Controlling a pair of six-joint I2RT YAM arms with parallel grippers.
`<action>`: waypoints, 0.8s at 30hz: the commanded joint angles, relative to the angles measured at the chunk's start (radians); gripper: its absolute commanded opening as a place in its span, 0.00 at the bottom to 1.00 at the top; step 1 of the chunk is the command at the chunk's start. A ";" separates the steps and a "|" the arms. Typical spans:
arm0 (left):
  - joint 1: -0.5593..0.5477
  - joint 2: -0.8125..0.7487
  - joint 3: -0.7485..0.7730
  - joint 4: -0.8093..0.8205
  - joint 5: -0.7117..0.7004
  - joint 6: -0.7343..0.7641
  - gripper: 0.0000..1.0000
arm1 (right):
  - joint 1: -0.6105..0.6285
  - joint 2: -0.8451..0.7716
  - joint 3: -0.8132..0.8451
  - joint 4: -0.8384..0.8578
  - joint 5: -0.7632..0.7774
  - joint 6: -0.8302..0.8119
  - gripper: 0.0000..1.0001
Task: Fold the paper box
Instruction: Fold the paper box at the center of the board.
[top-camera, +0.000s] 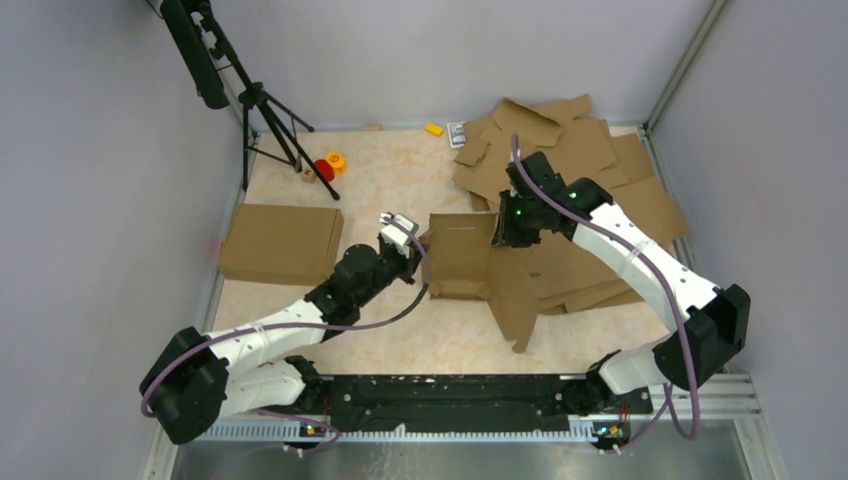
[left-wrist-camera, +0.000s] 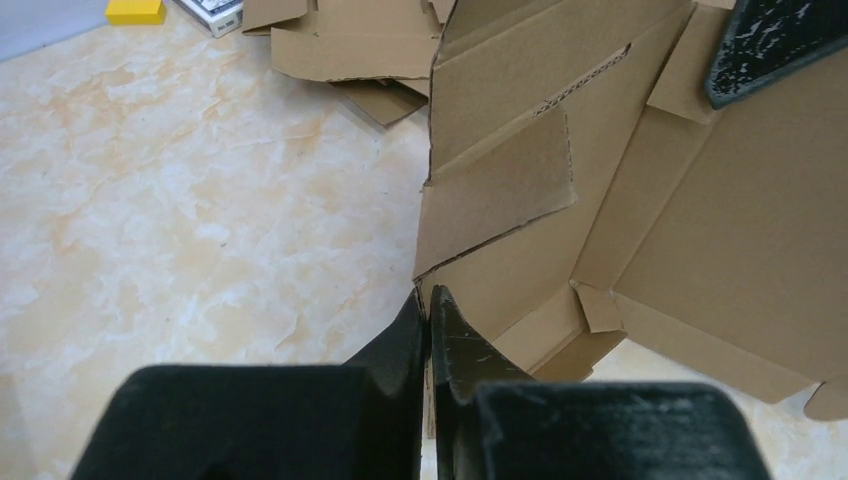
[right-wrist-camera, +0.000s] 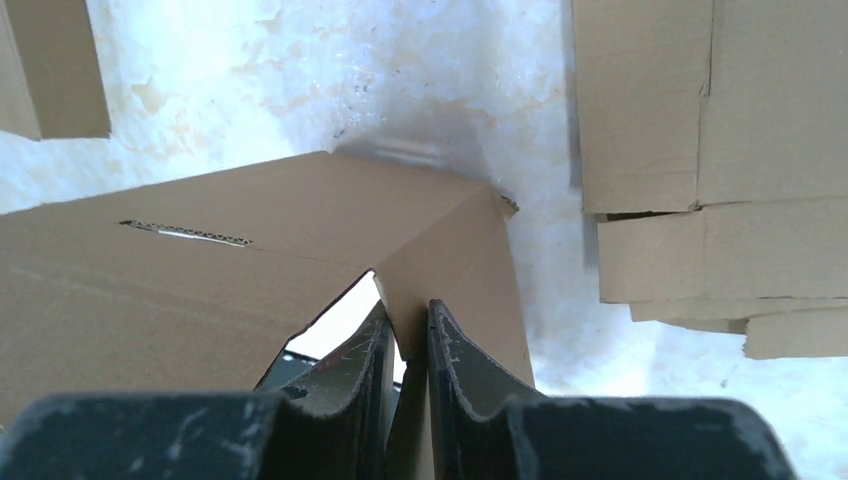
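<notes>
Marbled table (top-camera: 390, 190), paper box (top-camera: 460, 255) in L pincer (top-camera: 424, 264), R pincer (top-camera: 498, 240)

The left claw (left-wrist-camera: 428, 308) pinches a flap edge of the paper box (left-wrist-camera: 720, 230) above the marbled table (left-wrist-camera: 200, 200).

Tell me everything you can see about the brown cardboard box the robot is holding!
The plain brown corrugated cardboard box is half folded and sits mid-table on the pale marbled tabletop. Some panels are bent upward, one big flap reaches toward the arms, and a thin slot is cut in one panel. The left gripper pinches its left edge; the right gripper pinches a raised panel on its right.
</notes>
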 joint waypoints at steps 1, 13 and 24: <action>-0.004 0.019 0.033 0.015 -0.003 -0.014 0.03 | -0.044 -0.059 -0.036 0.136 -0.034 0.132 0.13; -0.003 0.082 0.068 -0.014 -0.016 -0.078 0.03 | -0.069 -0.083 -0.096 0.185 -0.003 0.274 0.13; -0.003 0.089 0.077 -0.020 -0.017 -0.088 0.01 | -0.073 -0.143 -0.100 0.231 -0.002 0.406 0.15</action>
